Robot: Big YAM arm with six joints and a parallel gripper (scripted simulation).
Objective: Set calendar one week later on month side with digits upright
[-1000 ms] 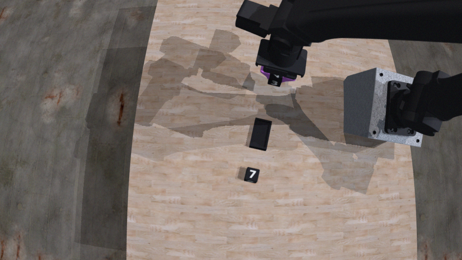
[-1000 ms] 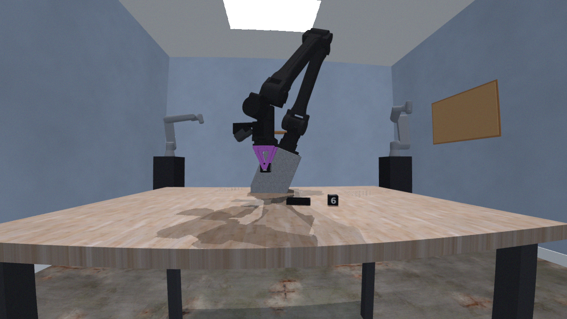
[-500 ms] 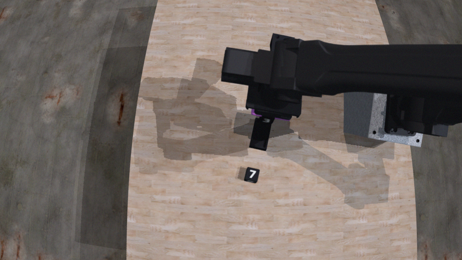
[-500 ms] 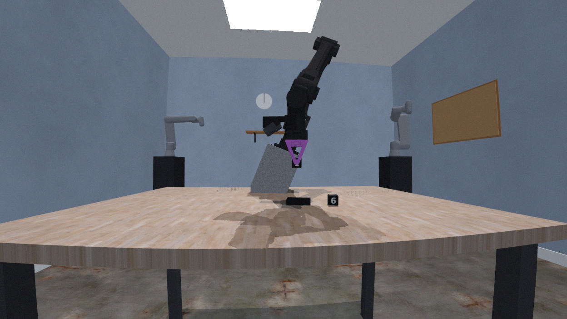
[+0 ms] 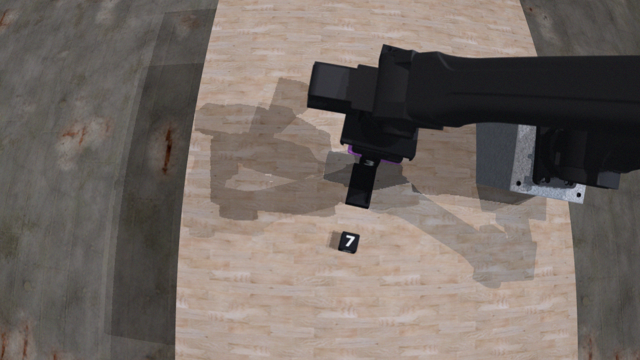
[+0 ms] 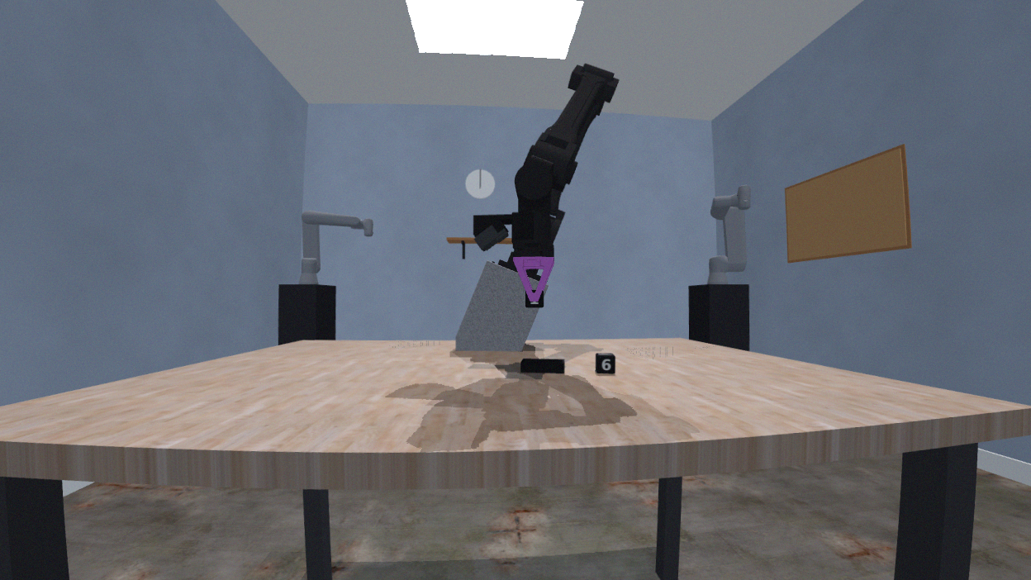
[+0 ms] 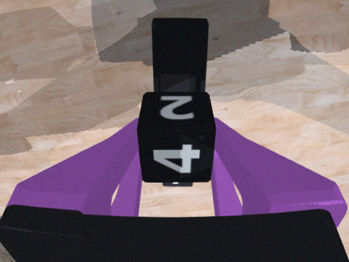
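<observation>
Overhead light — crisp shadows, warped edges

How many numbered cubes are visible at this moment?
2. One black cube, showing 4 and 2, is clamped between the purple fingers above the black tray. The other black cube stands on the wooden table beyond the tray, 7 facing up.

The cube [image 7: 177, 143] above the tray [image 7: 180, 53] showed 4 and 2; the cube [image 5: 347, 242] beside the tray showed 7 on top, 6 sideways.
</observation>
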